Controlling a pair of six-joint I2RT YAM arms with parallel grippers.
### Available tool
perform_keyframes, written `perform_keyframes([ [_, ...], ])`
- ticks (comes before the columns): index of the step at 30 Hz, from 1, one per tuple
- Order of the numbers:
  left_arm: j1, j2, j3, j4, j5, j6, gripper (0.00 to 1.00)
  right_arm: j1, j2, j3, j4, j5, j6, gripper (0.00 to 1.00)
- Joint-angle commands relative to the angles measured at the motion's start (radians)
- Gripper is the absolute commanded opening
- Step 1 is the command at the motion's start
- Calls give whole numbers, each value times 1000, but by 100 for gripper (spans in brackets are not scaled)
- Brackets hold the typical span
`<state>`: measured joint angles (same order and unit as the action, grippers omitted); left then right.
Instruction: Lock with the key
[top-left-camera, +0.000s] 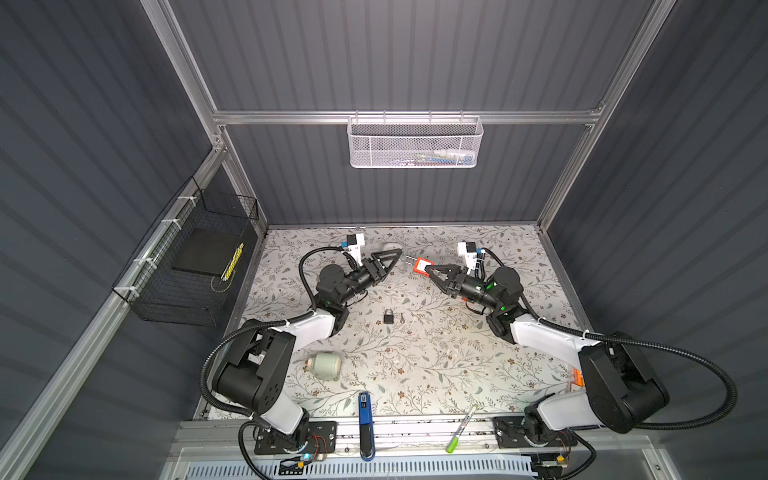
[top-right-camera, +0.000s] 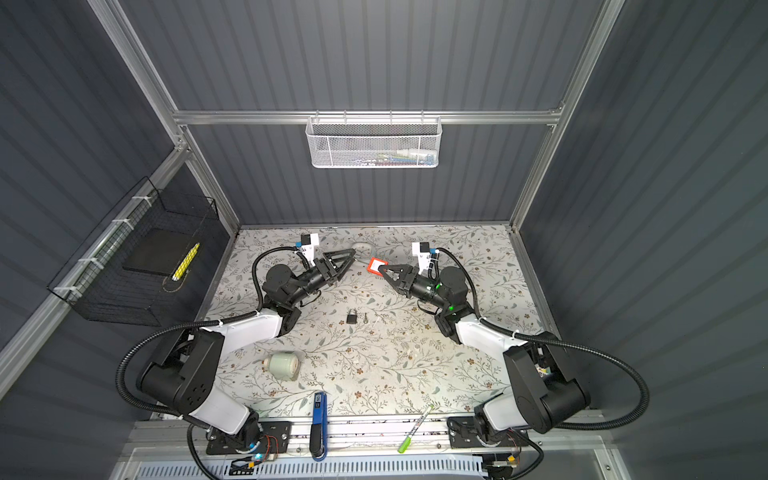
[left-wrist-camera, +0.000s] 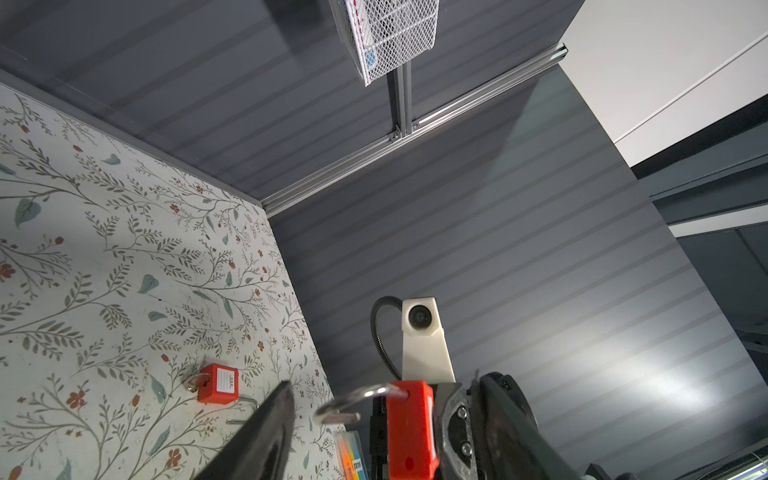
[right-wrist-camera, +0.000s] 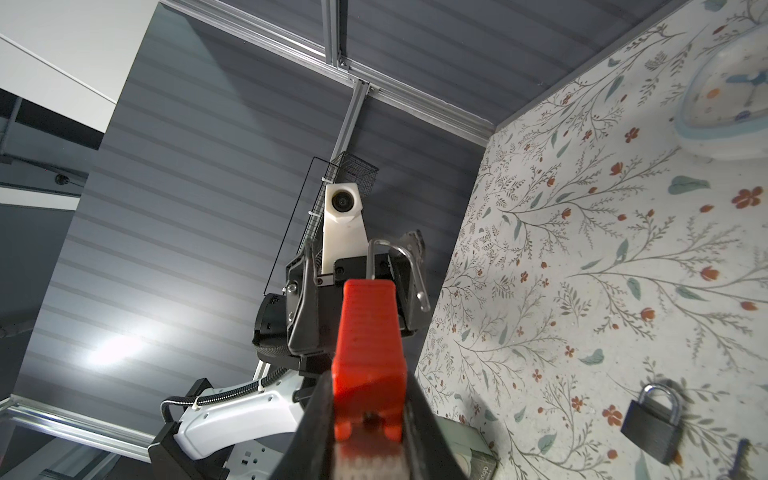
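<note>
My right gripper (top-left-camera: 430, 271) (right-wrist-camera: 368, 399) is shut on a red padlock (top-left-camera: 422, 266) (top-right-camera: 375, 266) (right-wrist-camera: 365, 332), held above the table. Its steel shackle (left-wrist-camera: 357, 402) is swung open and points at my left gripper (top-left-camera: 398, 254) (left-wrist-camera: 390, 380). That gripper is open, and the shackle's end lies between its wide-apart fingers (left-wrist-camera: 266, 432) without touching them. On the table in front lie a black padlock (top-left-camera: 388, 316) (right-wrist-camera: 652, 424), shackle closed, and a small key (top-left-camera: 402, 319) (top-right-camera: 365, 318) just right of it. No key shows in the red padlock.
The left wrist view shows a second red padlock (left-wrist-camera: 218, 383) lying on the flowered table (top-left-camera: 415, 374). A white jar (top-left-camera: 326, 365) lies front left. A blue tool (top-left-camera: 365, 424) and green marker (top-left-camera: 459, 430) sit at the front edge. A clear lidded container (right-wrist-camera: 727, 83) stands at the back.
</note>
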<state>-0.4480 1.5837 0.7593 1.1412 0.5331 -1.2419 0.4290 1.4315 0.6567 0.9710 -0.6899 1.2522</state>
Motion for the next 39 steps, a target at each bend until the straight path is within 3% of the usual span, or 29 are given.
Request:
perform_keyframes([
  [1,7,18,20,76,35,-22,68,0,-15,-11,43,-15,2,0],
  [8,6,67,44,126,80,-78,61,1,1,-18,69,-16,8,0],
  [23,6,41,63,-30,116,34,64,0,-69,-25,-19,-5,-32,0],
  [39,6,33,74,-15,149,-3,60,1,-100,-8,-22,-19,-20,0],
])
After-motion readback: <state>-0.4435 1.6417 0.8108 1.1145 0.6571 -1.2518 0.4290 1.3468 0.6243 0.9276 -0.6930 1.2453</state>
